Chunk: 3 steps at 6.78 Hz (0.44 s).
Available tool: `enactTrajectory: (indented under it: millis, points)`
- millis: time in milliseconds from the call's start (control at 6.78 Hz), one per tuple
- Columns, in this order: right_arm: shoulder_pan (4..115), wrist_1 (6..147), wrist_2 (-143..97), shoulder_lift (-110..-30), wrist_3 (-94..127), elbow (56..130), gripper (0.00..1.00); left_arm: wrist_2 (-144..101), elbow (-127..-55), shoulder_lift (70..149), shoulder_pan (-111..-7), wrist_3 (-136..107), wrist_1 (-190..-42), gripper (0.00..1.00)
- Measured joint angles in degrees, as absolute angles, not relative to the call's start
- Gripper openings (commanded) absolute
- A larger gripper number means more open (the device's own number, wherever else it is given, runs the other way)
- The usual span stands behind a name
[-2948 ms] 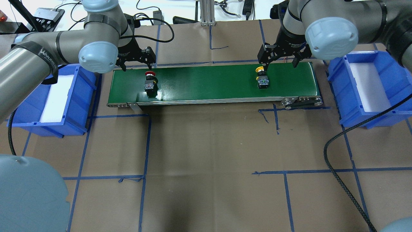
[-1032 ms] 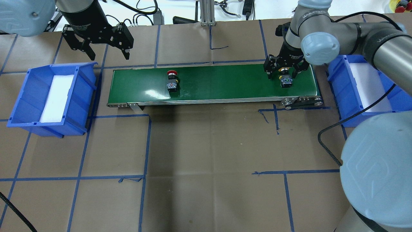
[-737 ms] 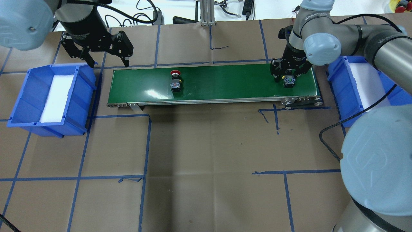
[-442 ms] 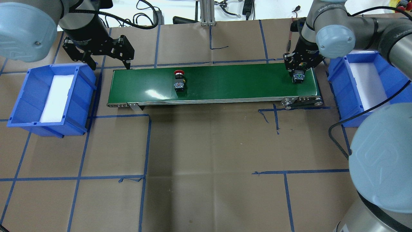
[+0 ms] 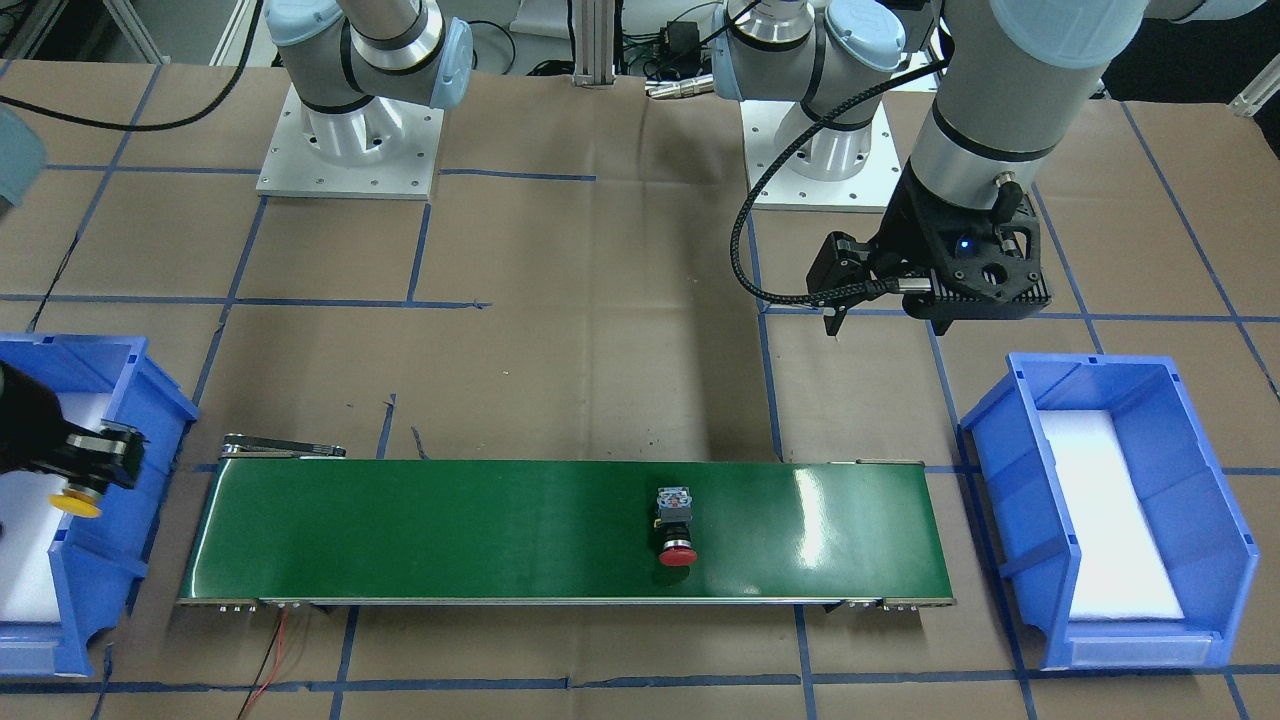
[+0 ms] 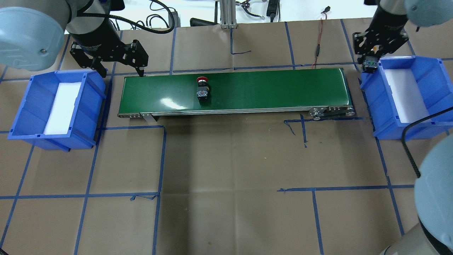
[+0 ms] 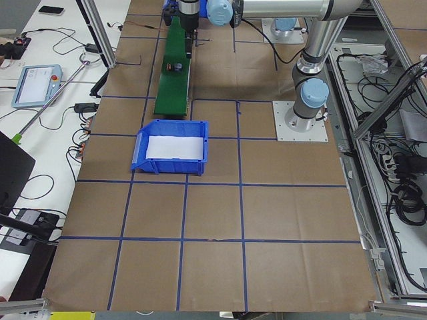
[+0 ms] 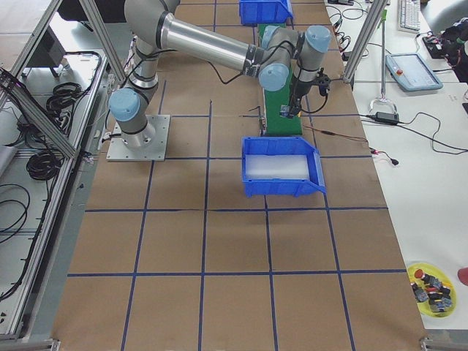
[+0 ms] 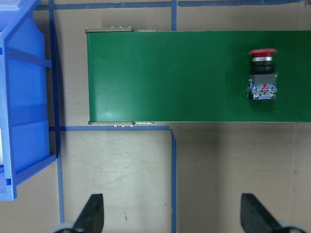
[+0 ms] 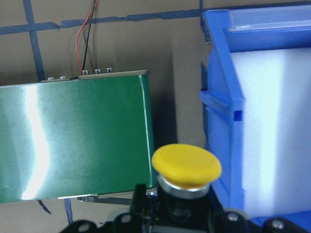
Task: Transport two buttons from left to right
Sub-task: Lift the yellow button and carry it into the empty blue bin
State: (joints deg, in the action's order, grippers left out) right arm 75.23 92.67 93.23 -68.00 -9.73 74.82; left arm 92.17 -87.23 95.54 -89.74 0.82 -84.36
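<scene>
Right jaws pinching yellow-capped button (image 10: 187,167) at belt-side edge of right blue bin (image 6: 370,92), red-capped button (image 6: 202,88) lying on green conveyor belt (image 6: 265,88), left jaws spread wide above counter (image 6: 230,159) near belt's left end.

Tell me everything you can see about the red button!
The red button is small. It has a wide red mushroom cap, a silver ring and black neck under the cap, and a square grey-and-black body with a tiny red spot on its end. It lies on its side on the green belt, a bit to the robot's left of the belt's middle, with its cap pointing away from the robot. Only the belt touches it.
</scene>
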Motion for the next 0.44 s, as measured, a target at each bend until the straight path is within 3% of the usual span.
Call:
enactTrajectory:
  millis: [442]
  points:
    - [67.0, 86.3, 92.8, -69.7, -25.3, 73.5, 0.0, 92.2, -87.2, 95.6, -89.7, 0.9, -84.3, 1.0]
